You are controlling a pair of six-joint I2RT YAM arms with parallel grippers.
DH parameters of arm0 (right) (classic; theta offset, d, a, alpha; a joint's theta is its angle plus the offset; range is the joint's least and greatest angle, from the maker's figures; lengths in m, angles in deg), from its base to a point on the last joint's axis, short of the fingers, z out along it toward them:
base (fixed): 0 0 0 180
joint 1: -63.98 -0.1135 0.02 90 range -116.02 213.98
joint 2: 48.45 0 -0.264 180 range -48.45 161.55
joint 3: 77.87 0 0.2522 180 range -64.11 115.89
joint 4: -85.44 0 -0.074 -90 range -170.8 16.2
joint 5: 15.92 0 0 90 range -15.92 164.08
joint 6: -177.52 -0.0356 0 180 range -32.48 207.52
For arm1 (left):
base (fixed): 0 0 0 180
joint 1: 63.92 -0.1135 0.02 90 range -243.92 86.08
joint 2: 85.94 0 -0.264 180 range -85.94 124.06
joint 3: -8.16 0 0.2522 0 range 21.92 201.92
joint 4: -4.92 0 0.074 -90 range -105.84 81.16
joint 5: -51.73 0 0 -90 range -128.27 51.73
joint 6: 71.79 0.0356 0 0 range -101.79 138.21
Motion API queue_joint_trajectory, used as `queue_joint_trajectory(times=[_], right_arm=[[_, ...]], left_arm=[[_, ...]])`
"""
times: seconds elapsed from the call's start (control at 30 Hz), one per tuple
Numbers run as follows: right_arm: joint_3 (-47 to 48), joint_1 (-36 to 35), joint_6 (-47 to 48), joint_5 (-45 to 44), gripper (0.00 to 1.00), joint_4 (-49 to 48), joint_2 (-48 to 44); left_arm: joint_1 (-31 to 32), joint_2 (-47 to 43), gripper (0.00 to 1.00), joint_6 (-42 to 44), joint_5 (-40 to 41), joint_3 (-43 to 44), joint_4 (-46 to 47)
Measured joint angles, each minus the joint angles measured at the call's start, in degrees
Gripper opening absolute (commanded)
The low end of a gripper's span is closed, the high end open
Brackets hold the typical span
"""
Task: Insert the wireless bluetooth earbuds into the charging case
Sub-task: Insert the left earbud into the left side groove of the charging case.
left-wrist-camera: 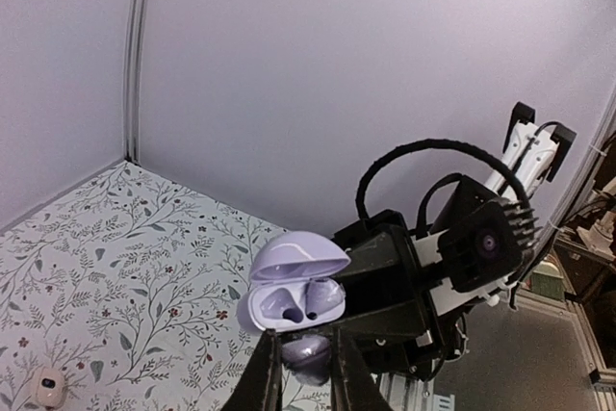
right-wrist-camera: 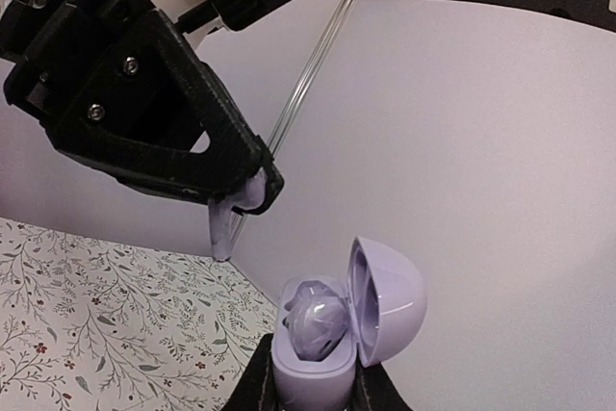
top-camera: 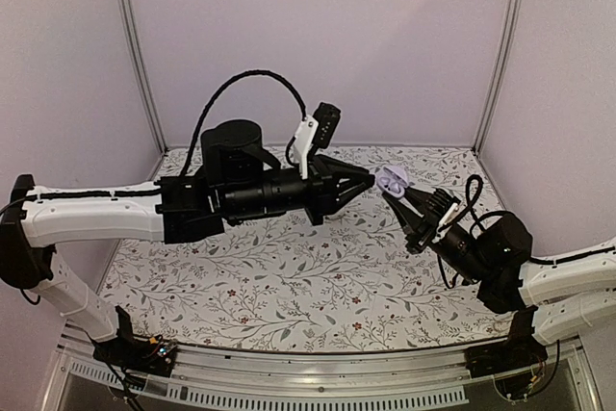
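My right gripper (top-camera: 402, 197) is shut on the base of the open purple charging case (top-camera: 391, 180), held up in the air with its lid (right-wrist-camera: 387, 299) swung back. One pale purple earbud (right-wrist-camera: 316, 320) sits in the case; in the left wrist view (left-wrist-camera: 327, 297) the slot beside it is empty. My left gripper (top-camera: 368, 181) is shut on the other purple earbud (left-wrist-camera: 308, 353), pinched between its fingertips (left-wrist-camera: 260, 377) just short of the case's open mouth (left-wrist-camera: 289, 300). In the right wrist view this earbud (right-wrist-camera: 229, 211) hangs stem down, up and to the left of the case.
A small white rounded case (left-wrist-camera: 48, 387) lies on the floral tablecloth (top-camera: 289, 276). Pale walls and metal corner posts (top-camera: 135, 55) enclose the back and sides. Both arms meet above the right middle of the table.
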Motion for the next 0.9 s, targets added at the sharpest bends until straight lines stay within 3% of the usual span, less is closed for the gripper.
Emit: queue_joint_trajectory(times=[0.9], right_arm=[[0.0,-0.4,0.2,-1.4,0.00,-0.2,1.3]], left_arm=[[0.2,4.1,0.06,1.3,1.5,5.0,-0.6]])
